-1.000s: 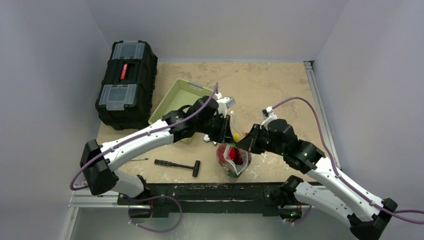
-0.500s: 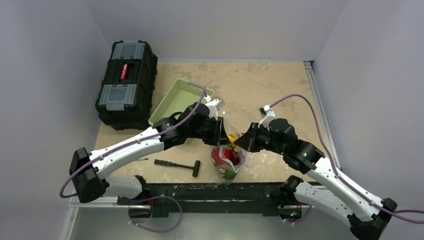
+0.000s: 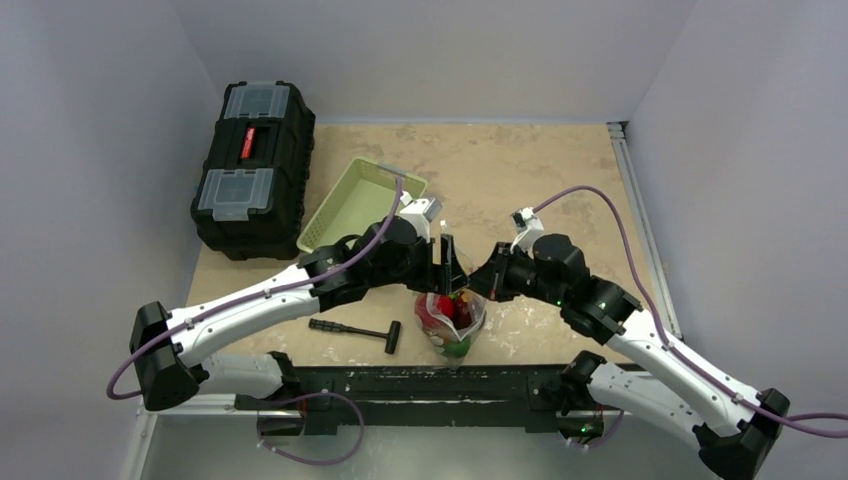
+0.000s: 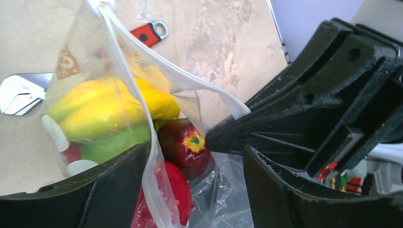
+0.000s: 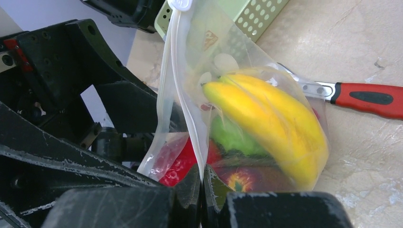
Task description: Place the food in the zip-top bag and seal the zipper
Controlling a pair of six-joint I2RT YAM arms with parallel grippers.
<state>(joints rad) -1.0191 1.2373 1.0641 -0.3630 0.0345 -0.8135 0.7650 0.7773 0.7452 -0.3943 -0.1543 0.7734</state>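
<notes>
Your right gripper (image 5: 202, 183) has its fingers pressed together on the mouth edge of the clear soft plastic zip-top bag (image 5: 190, 61), pinching the thin zipper strip (image 5: 186, 102). The strip runs up from the pinch to the small white tab (image 5: 180, 4) at its far end.

Your left gripper (image 4: 195, 161) stands spread – one layer of the bag's film passes between its black fingers (image 4: 114, 190), and neither finger clamps it.

The bag hangs between the two grippers above the mottled beige table (image 5: 361, 42), near the front edge. Its mouth gapes on the left gripper's side.

Inside you can see the glossy yellow banana piece (image 5: 271, 121) on top, the green pepper (image 5: 235, 140) under it, and a dark red round fruit (image 4: 183, 145) beside a brighter red piece (image 4: 173, 190) at the bottom.

A red-handled wrench (image 5: 375, 97) lies on the table just behind the bag – the pale green perforated basket (image 3: 360, 195) sits further back.
</notes>
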